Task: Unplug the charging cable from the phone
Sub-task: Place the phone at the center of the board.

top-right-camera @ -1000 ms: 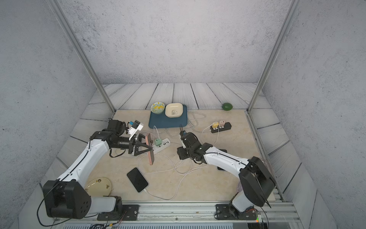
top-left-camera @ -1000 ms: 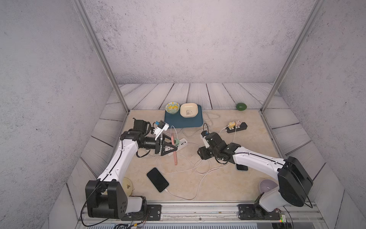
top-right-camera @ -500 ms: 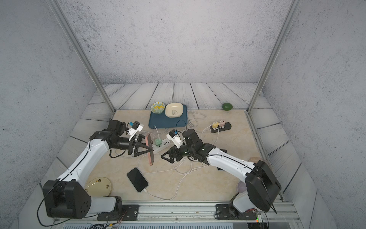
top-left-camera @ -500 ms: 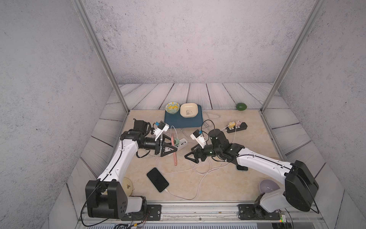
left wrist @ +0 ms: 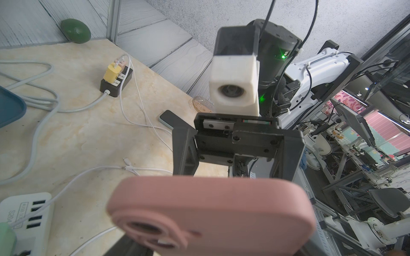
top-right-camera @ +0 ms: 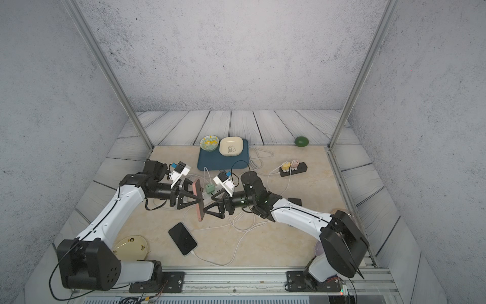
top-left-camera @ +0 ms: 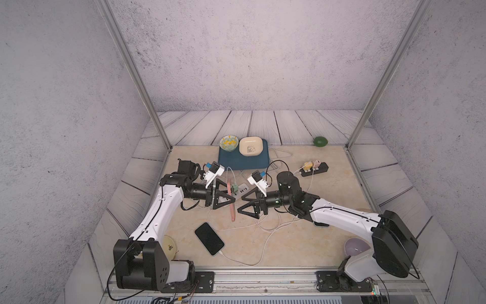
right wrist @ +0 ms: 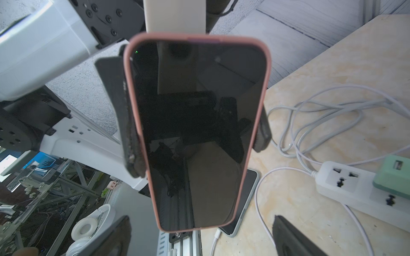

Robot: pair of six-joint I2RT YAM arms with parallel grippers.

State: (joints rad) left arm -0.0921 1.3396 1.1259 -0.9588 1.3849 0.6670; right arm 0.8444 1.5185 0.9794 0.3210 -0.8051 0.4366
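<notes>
Left end effector (top-left-camera: 232, 195) clenched on pink-cased phone (top-left-camera: 232, 213), held upright above surface (top-left-camera: 289, 250) centre. Right end effector (top-left-camera: 239, 204) spread wide at phone's 3 o'clock. Charging cable (left wrist: 129, 168) plug loose on surface.

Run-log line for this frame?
left gripper: shut on pink phone, lifted | right gripper: open, facing it | cable plug: loose on table

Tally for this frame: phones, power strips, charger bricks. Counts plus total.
Phones: 3 (pink-cased phone in left gripper, black phone with cable in, third phone lying flat)
Power strips: 2 (white power strip, black power strip)
Charger bricks: 3 (green charger, yellow charger, pink charger)
Total: 8
</notes>
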